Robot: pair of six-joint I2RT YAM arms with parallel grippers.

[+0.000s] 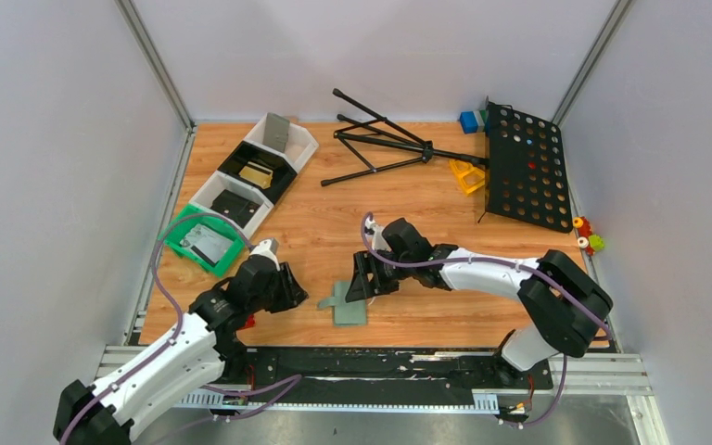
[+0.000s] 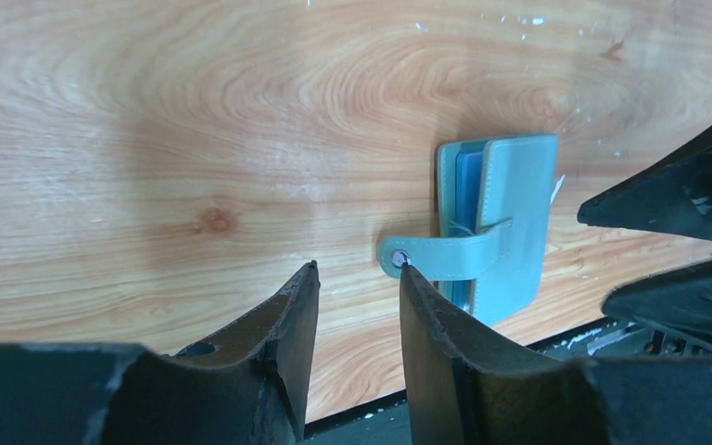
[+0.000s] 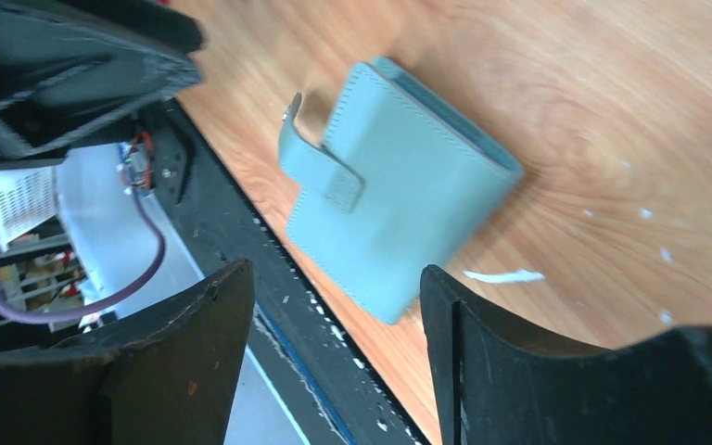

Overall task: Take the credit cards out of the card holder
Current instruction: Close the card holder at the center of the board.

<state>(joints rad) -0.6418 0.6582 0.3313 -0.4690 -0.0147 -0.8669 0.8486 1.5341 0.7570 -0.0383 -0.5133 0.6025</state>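
Left claw [image 2: 357, 269]: I see its two fingers apart, with nothing between them.
Right claw [image 3: 336, 269]: its fingers are wide apart too, and hold nothing.
Card holder [image 2: 505, 222]: folded shut, flat on the desk [image 1: 408, 204], between my two claws and just in front of each.
Flap [image 2: 426, 255]: it sticks out toward the left claw, its tip right by one finger.
Edge: the desk's near edge and the black rail [image 1: 380, 362] run close beside the holder.
Room: bare wood lies past both claws.
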